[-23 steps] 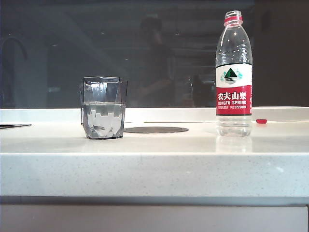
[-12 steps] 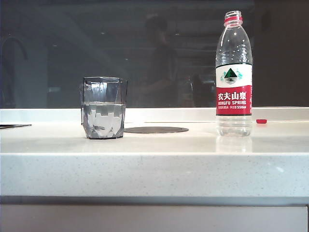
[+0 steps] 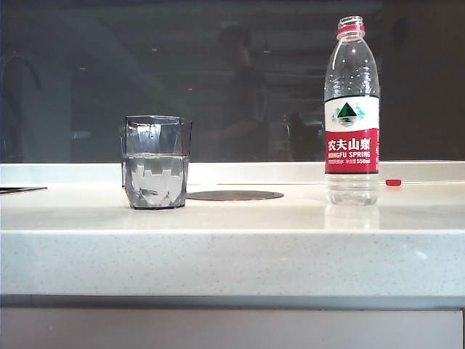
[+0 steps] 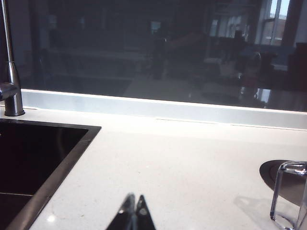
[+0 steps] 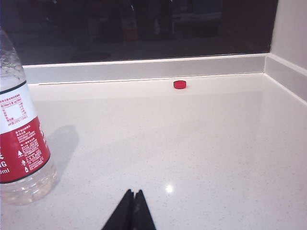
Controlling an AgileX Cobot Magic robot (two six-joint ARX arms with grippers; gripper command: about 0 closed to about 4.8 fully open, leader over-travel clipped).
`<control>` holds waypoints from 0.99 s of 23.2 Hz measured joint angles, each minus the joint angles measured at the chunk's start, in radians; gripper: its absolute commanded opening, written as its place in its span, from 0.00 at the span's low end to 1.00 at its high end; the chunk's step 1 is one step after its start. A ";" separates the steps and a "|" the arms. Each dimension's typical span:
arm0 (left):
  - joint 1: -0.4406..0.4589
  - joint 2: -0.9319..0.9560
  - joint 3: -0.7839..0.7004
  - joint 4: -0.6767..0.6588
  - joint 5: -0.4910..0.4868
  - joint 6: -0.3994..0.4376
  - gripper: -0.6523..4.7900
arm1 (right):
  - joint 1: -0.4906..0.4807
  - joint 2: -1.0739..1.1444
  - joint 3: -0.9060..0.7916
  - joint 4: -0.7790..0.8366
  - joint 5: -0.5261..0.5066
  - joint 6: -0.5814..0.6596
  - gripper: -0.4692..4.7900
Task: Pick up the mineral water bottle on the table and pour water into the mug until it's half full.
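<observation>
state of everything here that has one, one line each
bottle: upright on the table, uncapped, little water left at the bottom
mug: upright, about half full of water
red cap: off, lying on the table near the back wall
left gripper: shut, empty, low over the table
right gripper: shut, empty, beside the bottle

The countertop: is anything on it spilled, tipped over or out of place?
Nothing is spilled or tipped. The mineral water bottle stands upright but uncapped; its red cap lies apart by the back ledge. The mug is upright, about half full. Left gripper and right gripper are shut, holding nothing.
</observation>
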 measured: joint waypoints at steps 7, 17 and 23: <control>0.000 0.000 0.000 -0.001 0.000 0.014 0.11 | 0.000 0.000 0.000 0.000 0.000 0.000 0.09; 0.000 0.000 0.000 -0.001 0.000 0.014 0.11 | 0.000 0.000 0.000 0.000 0.000 0.000 0.09; -0.002 0.000 0.000 -0.001 0.000 0.014 0.11 | 0.000 0.000 0.000 0.000 0.000 0.000 0.09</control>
